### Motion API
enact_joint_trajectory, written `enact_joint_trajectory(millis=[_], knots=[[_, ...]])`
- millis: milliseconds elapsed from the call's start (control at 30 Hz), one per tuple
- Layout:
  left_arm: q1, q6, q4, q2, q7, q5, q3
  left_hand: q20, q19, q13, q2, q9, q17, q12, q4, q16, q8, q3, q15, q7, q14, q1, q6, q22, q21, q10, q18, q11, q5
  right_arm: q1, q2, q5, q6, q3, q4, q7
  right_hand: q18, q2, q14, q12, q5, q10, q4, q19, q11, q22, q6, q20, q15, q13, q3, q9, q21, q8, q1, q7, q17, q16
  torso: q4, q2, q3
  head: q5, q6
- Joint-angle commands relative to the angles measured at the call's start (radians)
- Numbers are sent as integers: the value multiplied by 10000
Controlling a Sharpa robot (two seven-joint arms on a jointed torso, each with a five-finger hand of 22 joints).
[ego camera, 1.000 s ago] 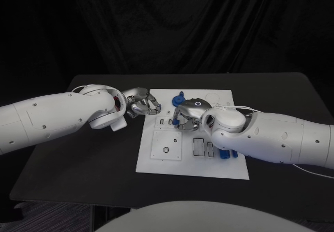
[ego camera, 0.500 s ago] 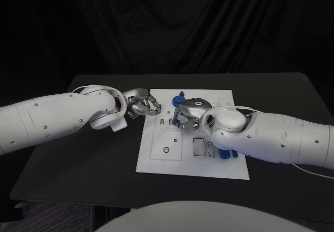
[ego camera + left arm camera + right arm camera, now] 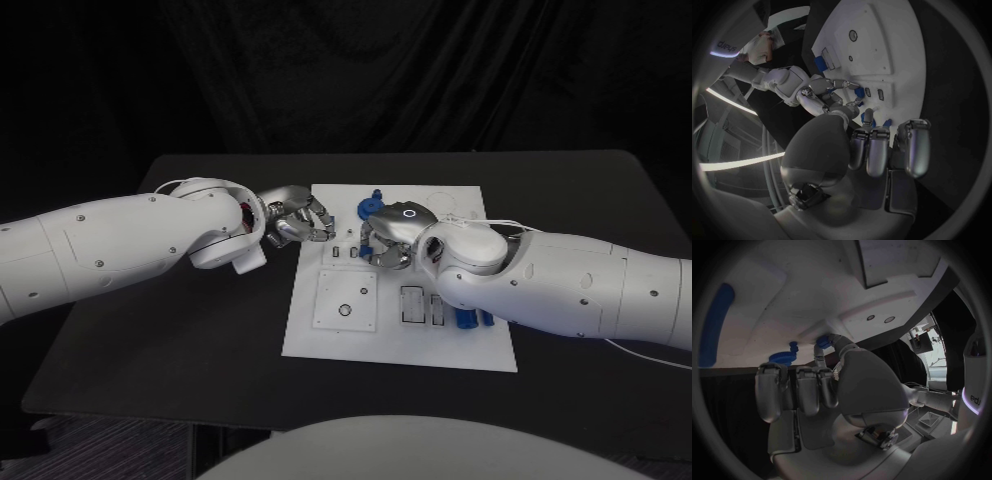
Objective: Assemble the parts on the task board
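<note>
Your task board (image 3: 346, 340) lies flat in the middle of the black counter (image 3: 159, 330), a white plate with rectangular recesses. One blue part (image 3: 464, 319) lies along its right side, another blue part (image 3: 375, 196) stands at its far edge. Your left hand (image 3: 299, 218) hovers at the board's left edge with the fingers (image 3: 879, 150) curled in; you cannot tell whether they grip anything. Your right hand (image 3: 387, 240) is over the board's middle, its fingers (image 3: 798, 390) curled, thumb tip touching a small blue part (image 3: 822, 341); a hold cannot be confirmed.
</note>
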Motion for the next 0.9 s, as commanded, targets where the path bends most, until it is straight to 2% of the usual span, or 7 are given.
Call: enact_joint_trajectory(millis=[33,133,167,233,367,533,900], knots=[[-61,78,-6,32,161,18,7,60,-11,2626,48,-33,2634,25,30,26,-42,32,58,12,1075,55,89,1441,-67,1048,-41,67,-54,-72,-30,-174,-68,-30,-31,111,145,42,1051,27,203,1054,-194,685,-129,2338,345,-122,-122,2633,49,414,-40,195,188,-239,2634,29,6,4,-4,-7,-1],[-96,29,-13,32,210,24,7,59,-15,2626,60,-49,2634,25,32,26,-47,37,56,11,1075,57,99,1438,-73,1048,-39,66,-67,-74,-71,-180,-350,-30,0,226,140,47,1051,27,230,1054,-209,693,-136,2345,355,-129,-128,2633,56,438,-23,212,184,-245,2634,29,9,-2,-5,-1,-1],[-109,14,-14,29,233,46,7,58,-20,2626,92,-122,2634,25,77,26,-83,15,56,15,1075,20,108,1438,-81,1048,-39,69,-245,-75,-94,-182,-504,-30,19,283,130,49,1051,27,238,1054,-213,709,-139,2357,362,-133,-131,2633,58,450,12,222,176,-248,2634,29,8,-5,-4,4,-1],[-137,41,-20,16,295,176,7,64,-35,2626,188,-270,2634,25,282,26,-143,-144,65,13,1075,-149,128,1435,-107,1048,-36,72,-1380,-75,-172,-184,-965,-29,90,457,115,50,1051,27,247,1054,-220,735,-146,2378,378,-140,-137,2633,57,476,69,243,157,-256,2634,29,5,-3,-7,28,-1],[-169,207,-36,-4,478,550,7,77,-43,2626,247,-443,2634,25,568,26,-191,-402,80,32,1075,-314,125,1440,-131,1048,-33,95,-2085,-69,-383,-187,-1826,-23,304,786,86,51,1051,27,242,1054,-229,783,-162,2416,398,-156,-151,2633,51,527,173,275,111,-276,2634,29,8,-10,-7,62,-1],[-193,370,-12,-27,892,821,7,84,-65,2626,293,-521,2634,25,715,26,-173,-579,87,29,1075,-373,168,1432,-164,1048,-25,100,-2313,-21,-752,-188,-2848,-3,749,1216,64,58,1051,27,240,1054,-247,820,-186,2445,438,-173,-169,2633,53,585,254,319,81,-303,2634,29,0,-2,0,71,-1],[-211,540,-56,-14,2041,1264,7,142,-314,2626,341,-761,2634,25,797,26,-233,-1120,156,87,1075,-534,81,1306,-428,1048,39,160,-2263,13,-1111,-188,-3264,4,1330,1483,55,46,1051,27,284,1054,-245,836,-203,2458,394,-201,-192,2633,44,655,290,321,-21,-312,2634,29,-18,2,5,108,-1]])
